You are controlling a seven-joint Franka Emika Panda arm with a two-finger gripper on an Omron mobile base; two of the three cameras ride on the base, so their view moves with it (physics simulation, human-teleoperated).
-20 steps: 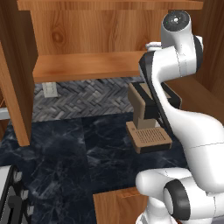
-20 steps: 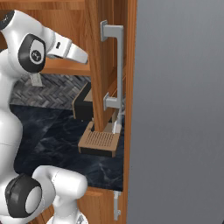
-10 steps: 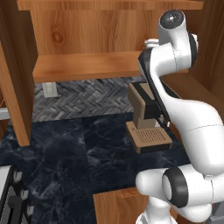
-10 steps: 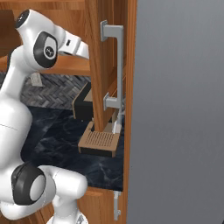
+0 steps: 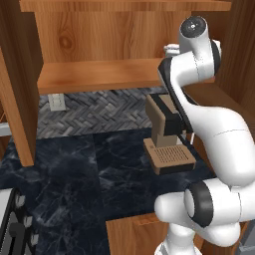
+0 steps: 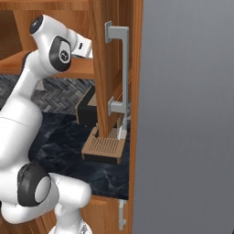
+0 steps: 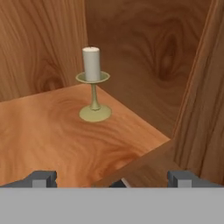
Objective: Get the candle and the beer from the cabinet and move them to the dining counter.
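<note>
Hand (image 7: 109, 178) is released, fingers (image 7: 41, 178) spread wide at the front edge of the cabinet (image 7: 144, 48) shelf, holding nothing. Ahead of it the candle (image 7: 93, 83) stands upright on its brass holder, back in the far corner of the shelf, well apart from the fingers. Below the cabinet, on the dark marble table (image 5: 74, 179), a brown coffee machine (image 5: 167, 134) sits against the right edge. The open door's silver handle (image 6: 123, 68) stands at the arm's right.

The candle (image 7: 92, 83) is standing upright on the cabinet (image 5: 99, 47) shelf, back near the inner corner, while a coffee machine (image 5: 166, 134) is sitting on the counter (image 5: 74, 179) below, under the shelf's right end.
</note>
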